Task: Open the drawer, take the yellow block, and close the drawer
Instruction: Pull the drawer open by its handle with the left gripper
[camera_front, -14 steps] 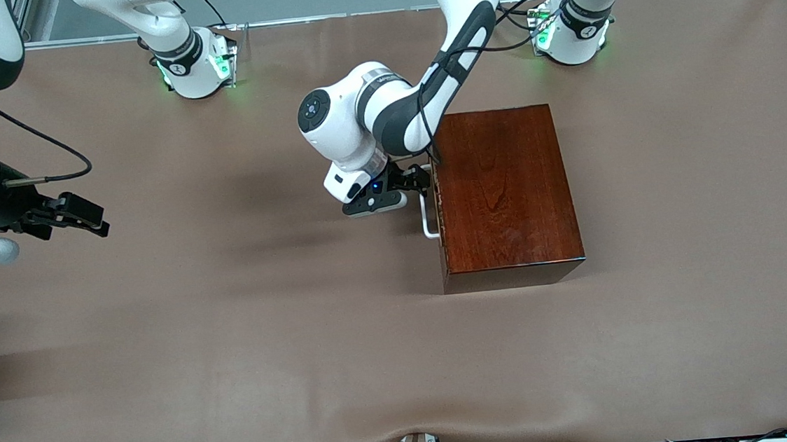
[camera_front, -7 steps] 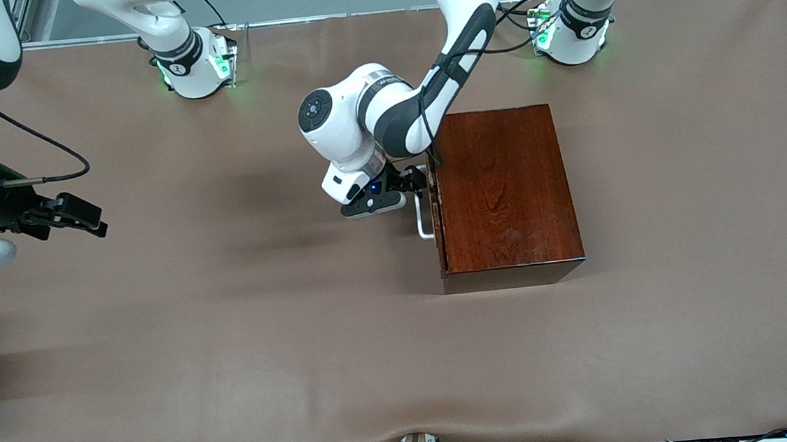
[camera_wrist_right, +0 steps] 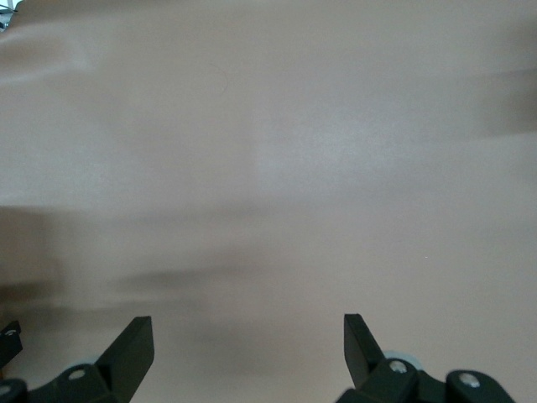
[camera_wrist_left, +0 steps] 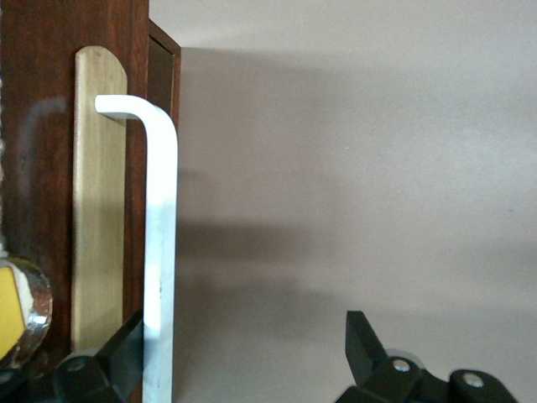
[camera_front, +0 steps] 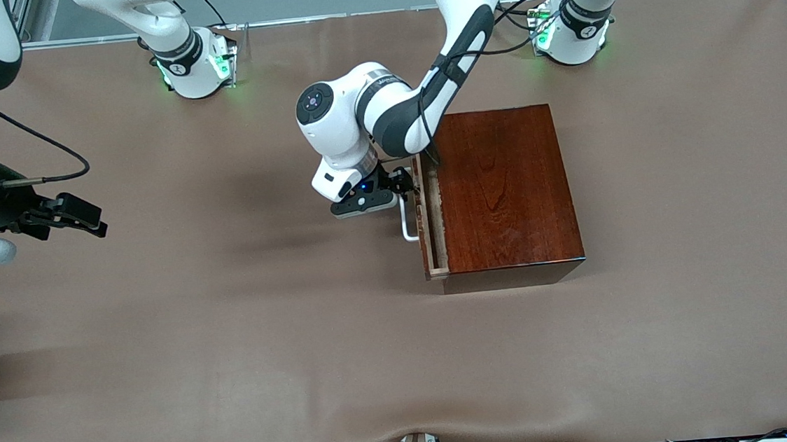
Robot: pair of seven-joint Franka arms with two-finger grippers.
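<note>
The dark reddish-brown wooden box stands mid-table. Its drawer is out a narrow way toward the right arm's end, showing a strip of pale interior. My left gripper is at the white bar handle, open, with one finger hooked between the handle and the drawer front; the other finger stands well apart, so the left gripper grips nothing. The yellow block is hidden in the front view; a yellow patch at the left wrist view's edge is unclear.
My right gripper waits open above bare brown table near the right arm's end, and in its wrist view the right gripper has only tabletop between its fingers. Both arm bases stand along the table's back edge.
The drawer has slid out a little toward the right arm's end, and my left gripper has moved the same way with the handle. The right arm has hardly moved.
</note>
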